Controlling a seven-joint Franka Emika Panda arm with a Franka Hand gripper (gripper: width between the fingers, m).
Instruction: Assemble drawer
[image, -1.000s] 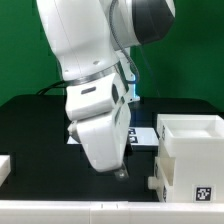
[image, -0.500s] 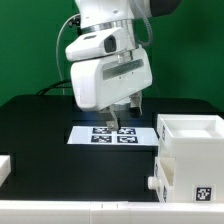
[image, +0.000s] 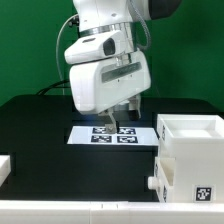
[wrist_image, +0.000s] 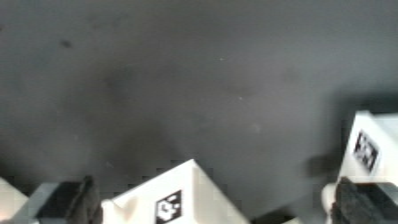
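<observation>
The gripper hangs above the marker board in the middle of the black table. Its jaws are spread wide and there is nothing between them. In the wrist view the dark fingers stand far out at either side, with the table, a white tagged corner and, at the right edge, another tagged white part in view. That corner is probably the marker board, though the view is too blurred to be sure. The drawer's housing stands at the exterior view's right, toward the front of the table and well apart from the gripper, with one tag showing low on its front face. Its top reads as an open box. A small knob sticks out low on the side that faces the exterior view's left, so one tray seems to sit in the housing already; whether it is pushed fully home cannot be told. A further white part shows at the exterior view's left edge, cut off by the frame and too little of it visible to name. It may be a tray yet to go in. I judge the work to be part way along: the housing is placed and seems to be partly filled, and the arm is between steps. What appears left is to fetch the remaining part, line it up with the housing and slide it in.
</observation>
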